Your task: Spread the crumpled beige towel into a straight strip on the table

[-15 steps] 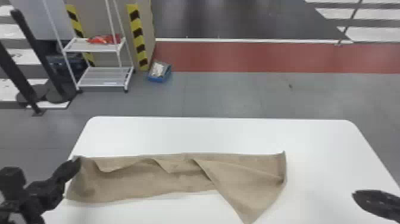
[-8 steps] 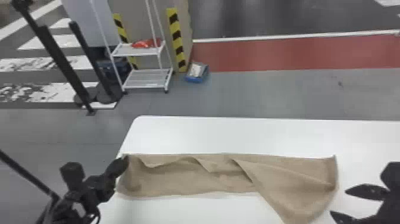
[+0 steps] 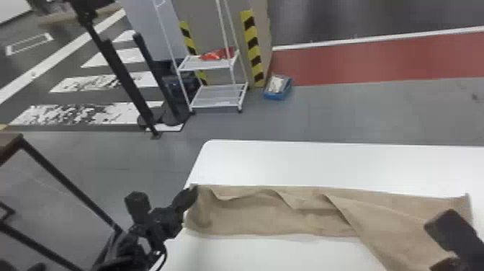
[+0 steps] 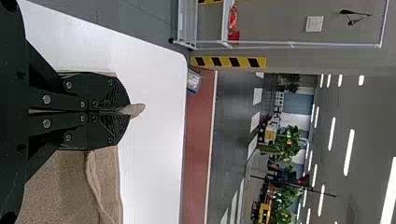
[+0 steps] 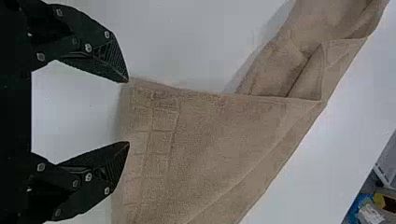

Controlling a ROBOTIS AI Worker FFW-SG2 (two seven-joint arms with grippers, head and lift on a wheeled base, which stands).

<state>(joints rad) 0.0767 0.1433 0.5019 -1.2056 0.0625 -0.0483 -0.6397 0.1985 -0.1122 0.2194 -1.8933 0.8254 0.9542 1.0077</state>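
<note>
My left claw is closed on one end of the beige towel, right by the left edge of the white table. My right claw is partly open and holds nothing; it's at the towel's other end.

Towel runs rightward from the left claw as a strip, small ripples along its far side. Past the middle, a diagonal fold opens into a flap spreading towards me, reaching the right claw. Its raised far corner is just beyond that claw.

Room: broad bare tabletop beyond both claws, between the towel and the table's far edge. More bare top on my side of the strip, between the left claw and the flap. Left of the left claw, the table drops off to grey floor.

Left wrist view: fingers pressed together, a bit of pinched cloth poking out past the tips. Right wrist view: fingers well apart, short hem crossing just ahead of the tips, stitched bands farther in. Can't really judge that claw's height over the cloth; one tip looks about level with a hem corner, might be touching.
</note>
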